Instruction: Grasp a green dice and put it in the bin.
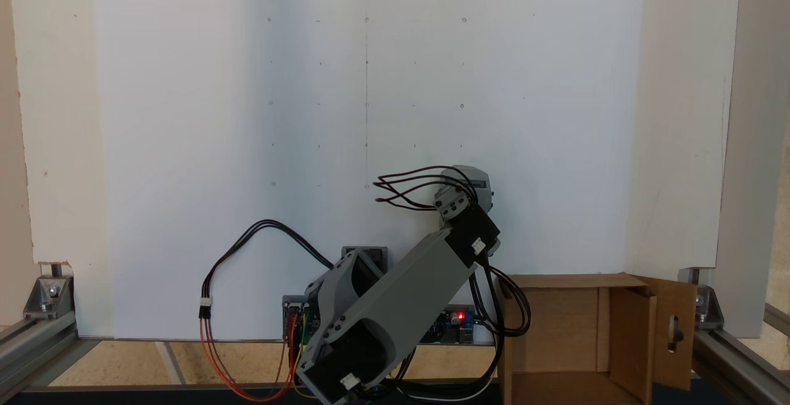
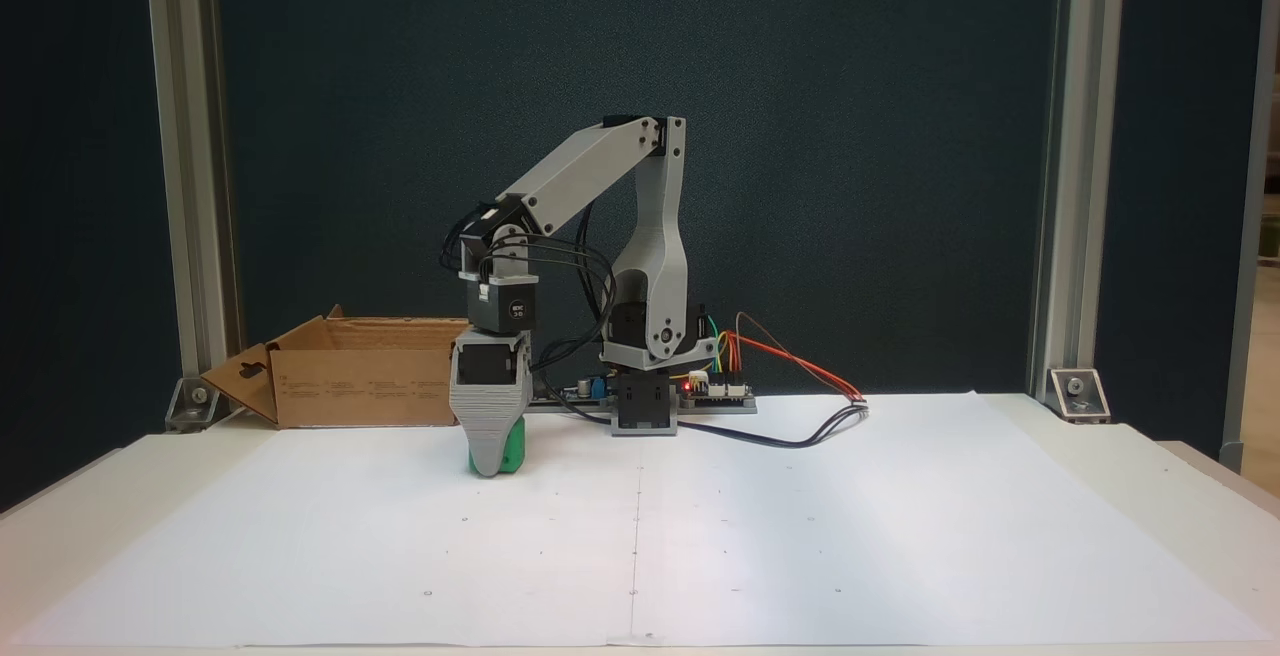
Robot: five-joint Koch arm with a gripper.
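1. My gripper (image 2: 492, 464) points straight down at the white sheet (image 2: 800, 516); one grey jaw fronts the green dice (image 2: 514, 452), so I cannot tell whether it is pinched.
2. The dice sits low on the sheet, near the bin (image 2: 350, 386).
3. I judge this the grasp step; next I confirm hold, lift, then swing over the bin.
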